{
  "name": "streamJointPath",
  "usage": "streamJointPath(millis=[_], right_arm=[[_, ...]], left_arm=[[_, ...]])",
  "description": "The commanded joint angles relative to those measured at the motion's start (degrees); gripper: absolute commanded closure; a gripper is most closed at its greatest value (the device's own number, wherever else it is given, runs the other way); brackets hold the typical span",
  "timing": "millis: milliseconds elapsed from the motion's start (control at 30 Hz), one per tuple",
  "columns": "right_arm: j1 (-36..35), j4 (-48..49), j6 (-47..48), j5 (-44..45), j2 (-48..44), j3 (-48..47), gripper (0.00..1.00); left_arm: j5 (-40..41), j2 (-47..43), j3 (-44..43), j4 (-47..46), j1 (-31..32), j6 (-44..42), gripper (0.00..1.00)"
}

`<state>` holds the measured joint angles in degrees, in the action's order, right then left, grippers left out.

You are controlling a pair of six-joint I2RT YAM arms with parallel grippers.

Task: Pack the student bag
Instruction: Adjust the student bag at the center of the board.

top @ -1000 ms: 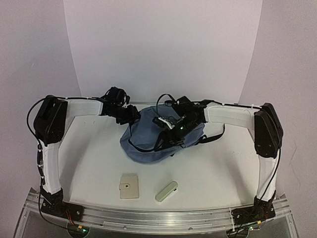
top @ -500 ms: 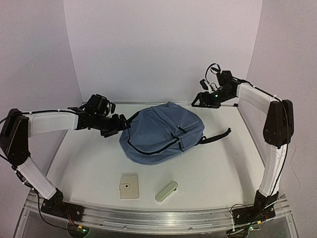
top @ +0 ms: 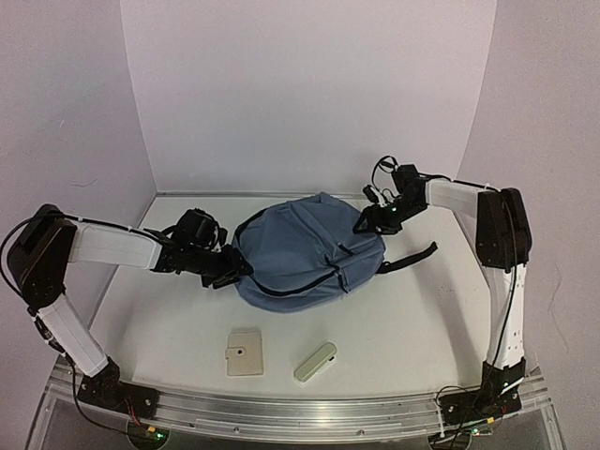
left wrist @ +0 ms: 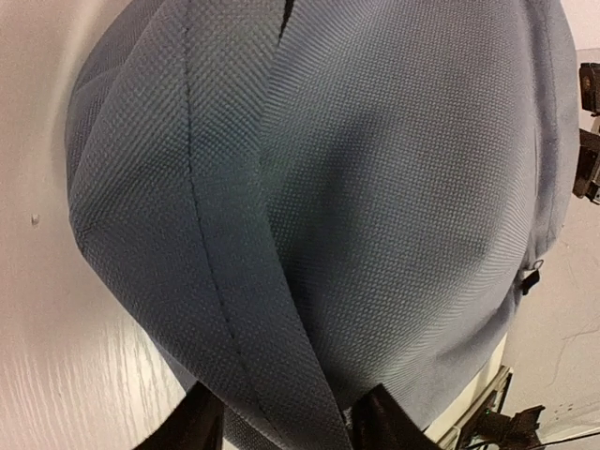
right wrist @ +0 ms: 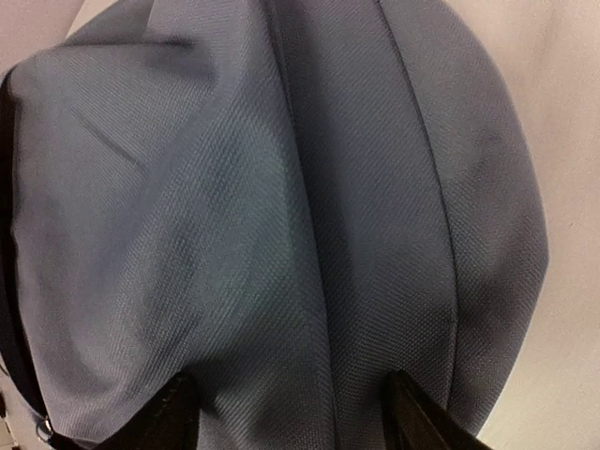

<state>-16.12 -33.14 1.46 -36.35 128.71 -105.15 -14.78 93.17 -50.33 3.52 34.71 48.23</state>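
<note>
**Packing not started: bag shows no opening, 2 items outside it**

**Position of the bag.** The student bag (top: 309,251) lies flat at the middle of the desk (top: 422,319), rounded top toward the back wall. A black strap (top: 411,258) trails off its right side. Its dark zipper lines (top: 298,283) show no gap in the top view, and neither wrist view shows an opening.

**Loose items.** 2 things lie on the desk near the front edge, well apart from the bag: a flat beige square (top: 245,352) and, just beside it to the right, a pale oblong case (top: 315,362). Neither is touched by an arm.

**Left arm.** The left fingers (left wrist: 195,427) are at the bag's left edge. They stand apart with a seamed ridge of fabric filling the space between them. I cannot tell whether they are pinching it.

**Right arm.** The right fingers (right wrist: 171,412) are at the bag's upper right, partly open over smooth fabric and holding nothing.

**Assessment.** As far as the views show, nothing has been packed. By my judgement, opening the bag, loading both items and closing it are all left to do.
</note>
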Motion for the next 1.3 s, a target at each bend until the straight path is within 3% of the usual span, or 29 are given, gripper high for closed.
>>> streamJointPath(millis=[0,300,433,567,733,800,1033,1267], right_arm=[[-0.22,-2.2,0.13,-8.54,-8.21,9.85,0.4],[-4.85,-1.84,-0.94,-14.72,-23.13,29.78,0.39],[-8.97,-2.07,-0.03,-12.94,-27.41,33.99,0.38],[-11.07,-3.53,1.59,-12.14,-30.84,34.53,0.37],[-11.38,-5.85,5.08,-4.06,-35.26,29.94,0.37],[-11.56,-5.79,5.22,-0.94,-35.9,27.49,0.37],[-16.62,-5.66,5.92,7.91,-32.39,19.97,0.4],[-23.95,-5.33,4.93,9.57,-25.69,15.55,0.53]], left_arm=[[-2.9,5.69,-5.75,-5.95,-4.25,-0.39,0.6],[-8.69,20.26,-26.39,1.02,-9.46,-8.68,0.72],[-13.18,26.49,-35.87,4.46,-9.48,-11.01,0.7],[-14.63,27.06,-37.79,4.08,-9.5,-12.23,0.62],[-9.1,20.2,-33.41,4.38,-9.67,-13.93,0.39],[-7.47,16.01,-29.98,3.91,-9.66,-13.79,0.36],[-5.2,3.18,-16.72,0.4,-9.58,-9.99,0.31],[-5.67,-3.79,-6.75,-3.29,-8.58,-5.71,0.31]])
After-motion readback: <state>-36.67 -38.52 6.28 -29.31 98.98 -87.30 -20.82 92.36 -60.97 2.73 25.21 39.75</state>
